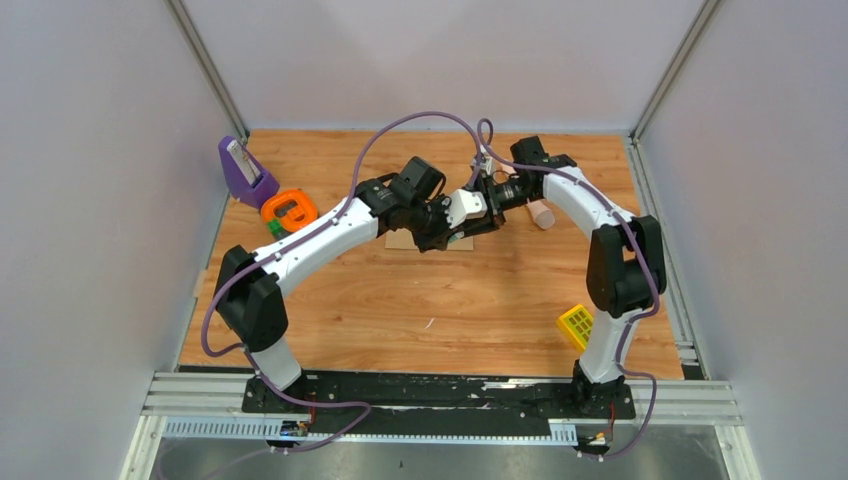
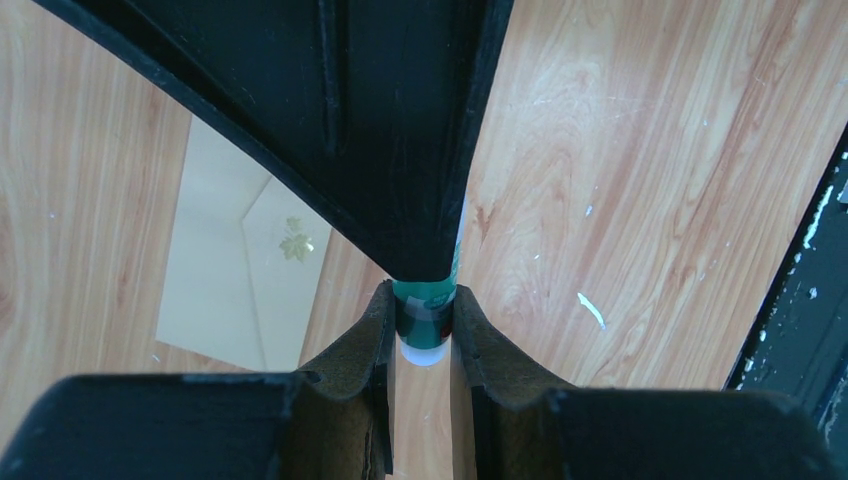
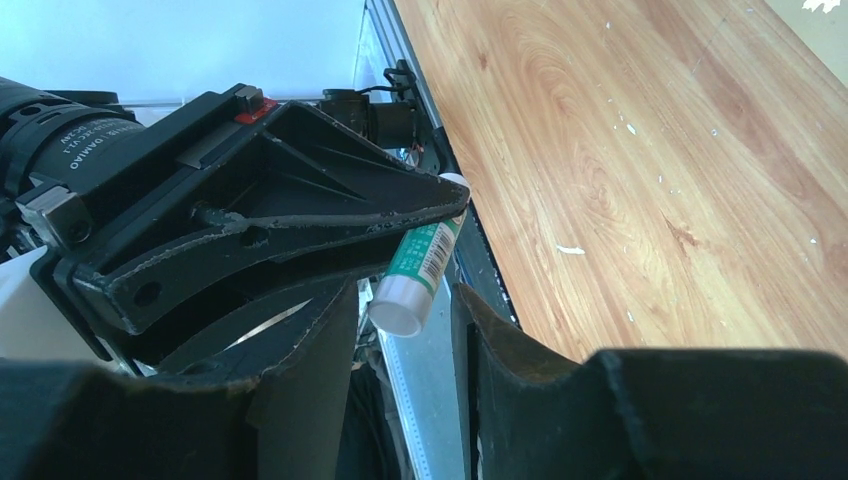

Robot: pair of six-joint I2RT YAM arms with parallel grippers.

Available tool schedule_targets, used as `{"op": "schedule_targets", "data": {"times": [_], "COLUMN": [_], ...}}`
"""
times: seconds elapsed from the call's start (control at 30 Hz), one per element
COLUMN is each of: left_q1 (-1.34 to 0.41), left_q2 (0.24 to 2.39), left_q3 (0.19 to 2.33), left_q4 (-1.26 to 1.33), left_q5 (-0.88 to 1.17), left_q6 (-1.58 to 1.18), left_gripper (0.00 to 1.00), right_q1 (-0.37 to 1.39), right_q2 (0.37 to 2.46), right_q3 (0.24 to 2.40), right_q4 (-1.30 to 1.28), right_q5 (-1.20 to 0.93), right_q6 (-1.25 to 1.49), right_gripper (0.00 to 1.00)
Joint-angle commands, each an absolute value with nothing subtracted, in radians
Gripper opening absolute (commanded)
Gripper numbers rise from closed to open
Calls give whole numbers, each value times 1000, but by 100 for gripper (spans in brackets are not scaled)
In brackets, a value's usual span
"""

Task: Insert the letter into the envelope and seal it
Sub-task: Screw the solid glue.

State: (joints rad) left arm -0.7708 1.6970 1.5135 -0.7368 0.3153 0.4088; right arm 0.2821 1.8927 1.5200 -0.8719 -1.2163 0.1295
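My left gripper point(image 2: 423, 335) is shut on a green glue stick point(image 2: 425, 315) with a white end, held above the wooden table. The stick's white end point(image 3: 400, 305) points between the fingers of my right gripper point(image 3: 405, 335), which stand apart on either side of it with gaps showing. Both grippers meet over the middle of the table point(image 1: 455, 228). The envelope point(image 2: 215, 280) lies flat below and to the left, its pointed flap bearing a small gold leaf mark point(image 2: 296, 245); a tan edge of the envelope point(image 1: 398, 241) shows under the arms. The letter is out of view.
A purple holder point(image 1: 245, 170) and an orange and green object point(image 1: 288, 211) sit at the back left. A pale cylinder point(image 1: 541, 213) lies at the back right, and a yellow block point(image 1: 577, 325) is near the right arm's base.
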Motion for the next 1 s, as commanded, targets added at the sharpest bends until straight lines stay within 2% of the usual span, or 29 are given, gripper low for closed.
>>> {"op": "schedule_targets", "data": {"times": [0.0, 0.23, 0.5, 0.73, 0.97], "left_q1": [-773, -773, -769, -736, -693], "left_q2": [1693, 1695, 1705, 1746, 1764], "left_q3": [1525, 1523, 1532, 1559, 1553], "left_q4": [-735, -741, -766, -808, -814], "left_q5": [344, 357, 498, 827, 1051], "left_q6": [403, 398, 371, 325, 288], "left_gripper": [0, 0, 0, 0, 0], "right_q1": [281, 282, 281, 281, 280], "right_q2": [1833, 1827, 1794, 1749, 1701], "right_q3": [1565, 1582, 1578, 1562, 1531], "right_q4": [-910, -944, -961, -959, -960], "right_q5": [-1209, -1192, -1192, -1245, -1268], "right_q6": [70, 28, -71, -181, -307], "right_gripper": [40, 20, 19, 20, 24]}}
